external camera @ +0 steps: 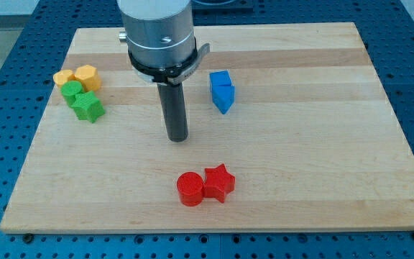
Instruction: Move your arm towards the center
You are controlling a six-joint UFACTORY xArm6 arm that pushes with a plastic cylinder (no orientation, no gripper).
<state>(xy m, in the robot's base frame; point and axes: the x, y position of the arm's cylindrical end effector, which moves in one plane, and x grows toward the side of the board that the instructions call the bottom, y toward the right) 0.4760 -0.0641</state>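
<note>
- The tip (177,139) is resting on the bare wooden surface (322,187), touching no block; the arm carries a plain rod and no jaws, so no spread or pinching state applies.
- The task's goal, the surface's centre, is lying just toward the view's right of the tip, judged a short sideways slide away.
- Relative to the tip, the red cylinder (190,189) and red star (219,183) are sitting toward the view's bottom, touching each other.
- The blue block (222,91) is standing up and to the view's right of the tip.
- The yellow blocks (78,77), green cylinder (71,91) and green star (88,106) are clustering well to the view's left of the tip.
</note>
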